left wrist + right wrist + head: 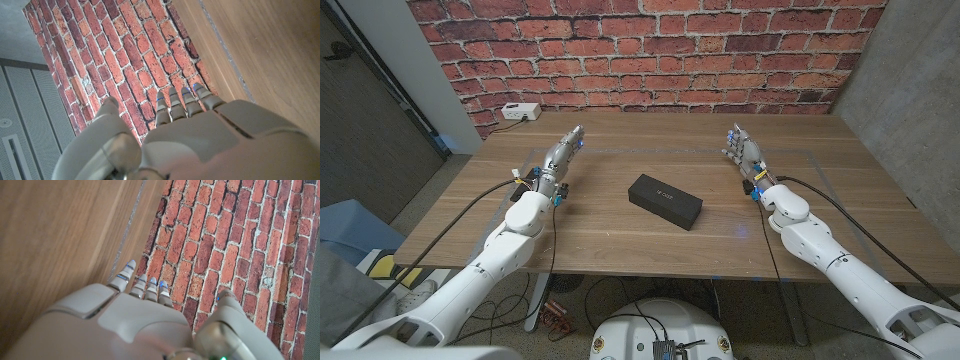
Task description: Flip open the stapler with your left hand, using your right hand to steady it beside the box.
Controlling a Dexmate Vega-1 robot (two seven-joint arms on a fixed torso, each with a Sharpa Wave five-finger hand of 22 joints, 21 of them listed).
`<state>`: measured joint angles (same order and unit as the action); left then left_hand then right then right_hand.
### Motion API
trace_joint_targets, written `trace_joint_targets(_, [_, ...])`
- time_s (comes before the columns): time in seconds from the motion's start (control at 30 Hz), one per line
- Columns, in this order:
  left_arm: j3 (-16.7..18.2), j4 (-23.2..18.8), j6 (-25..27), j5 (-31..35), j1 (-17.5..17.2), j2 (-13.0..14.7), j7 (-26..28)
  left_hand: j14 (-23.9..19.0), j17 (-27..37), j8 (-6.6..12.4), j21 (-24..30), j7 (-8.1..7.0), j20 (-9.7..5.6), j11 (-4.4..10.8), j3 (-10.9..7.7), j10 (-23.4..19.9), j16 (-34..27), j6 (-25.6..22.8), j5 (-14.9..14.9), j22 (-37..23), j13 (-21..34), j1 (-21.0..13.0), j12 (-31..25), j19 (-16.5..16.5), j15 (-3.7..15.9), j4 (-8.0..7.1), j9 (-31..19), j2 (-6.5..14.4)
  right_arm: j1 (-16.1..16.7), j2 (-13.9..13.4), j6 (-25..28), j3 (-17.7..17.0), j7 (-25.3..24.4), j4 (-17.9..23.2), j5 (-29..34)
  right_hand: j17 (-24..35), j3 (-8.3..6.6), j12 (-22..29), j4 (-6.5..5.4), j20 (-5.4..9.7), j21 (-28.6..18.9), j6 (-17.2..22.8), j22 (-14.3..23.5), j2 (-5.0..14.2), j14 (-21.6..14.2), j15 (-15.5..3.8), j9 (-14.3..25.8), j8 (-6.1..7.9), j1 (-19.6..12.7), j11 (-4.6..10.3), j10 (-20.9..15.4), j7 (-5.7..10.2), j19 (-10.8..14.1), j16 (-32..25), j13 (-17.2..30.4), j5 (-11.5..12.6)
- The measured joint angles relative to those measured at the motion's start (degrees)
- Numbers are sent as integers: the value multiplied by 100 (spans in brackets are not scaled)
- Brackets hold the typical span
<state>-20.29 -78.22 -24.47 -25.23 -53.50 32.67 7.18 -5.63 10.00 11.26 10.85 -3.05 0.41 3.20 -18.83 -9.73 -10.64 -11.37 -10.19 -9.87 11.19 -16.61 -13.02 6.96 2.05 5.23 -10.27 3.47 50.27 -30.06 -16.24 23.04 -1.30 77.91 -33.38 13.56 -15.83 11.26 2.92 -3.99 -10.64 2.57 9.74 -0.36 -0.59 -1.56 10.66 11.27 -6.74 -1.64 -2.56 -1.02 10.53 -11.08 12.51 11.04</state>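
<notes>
One brick wall [650, 50] runs behind the far edge of one wooden bench [620, 235], w/ a grey panel at far right. Two white arms come in from the near corners, one each side. Left robot hand [560, 158] sits over the left part of the bench, fingers straight and pointing toward the wall, holding nothing; left wrist view shows its fingers [172, 102] close side by side and extended, thumb off to one side, wall beyond. Right robot hand [743, 150] mirrors it over the right part, fingers also straight and spread slightly, holding nothing; right wrist view shows its fingertips [145, 285] stretched out along the bench toward the wall. One black box [665, 200], flat and rectangular, lies angled near bench centre, between the two hands and well apart from both. Can't make out a stapler separate from that box. One small white socket unit [520, 112] sits at the far left corner of the bench, cable attached.
</notes>
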Motion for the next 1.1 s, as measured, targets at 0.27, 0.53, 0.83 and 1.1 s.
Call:
trace_joint_targets(0.27, [-38, -293, 126, 392, -91, 120, 343, -45, -14, 0, 0, -49, 2, 47, -63, -52, 0, -48, 0, 0, 0, -91, 0, 62, 17, 63, 0, 91, -5, 9, -41, 7, -9, -44, 53, 0, -24, 0, 24, 0, 0, 0, 0, 0, 0, 0, 0, 0, 0, 0, 0, 0, 0, 0, -21, 0])
trace_joint_targets(0.53, [-48, -700, 626, 979, -225, 267, 934, -84, -14, 0, 45, -38, 33, -12, -62, -111, 0, -38, 0, -1, 0, -136, 0, 93, 1, 113, 15, 46, -104, 34, -61, 34, 9, -162, 96, -27, -24, 0, 24, 0, 0, -1, 0, 0, 0, 0, 1, 0, 0, 0, 0, 0, 0, 0, -26, 0])
trace_joint_targets(0.83, [25, -981, 882, 1330, -386, 351, 1384, -309, -14, -9, 45, -28, 128, 99, -60, -222, -41, -130, 0, -1, 1, -218, -26, 222, 19, 208, 14, -37, -175, 40, -62, 49, 36, -229, 109, -27, -16, 0, 31, -21, 0, -1, 0, 0, 22, 23, 1, 0, 0, 0, 1, 0, -21, 0, -26, 0])
trace_joint_targets(1.1, [78, -1253, 1146, 1703, -541, 418, 1805, -309, 2, -68, 45, -71, 248, -36, -21, -37, -41, 56, 0, -14, 16, -277, 62, 273, 19, 247, -2, -98, -209, 45, -59, 52, 71, -266, 109, -53, 0, 0, 47, -21, 0, -1, 0, 0, 21, 23, 1, 0, 0, 0, 1, 0, -20, 0, -44, 0])
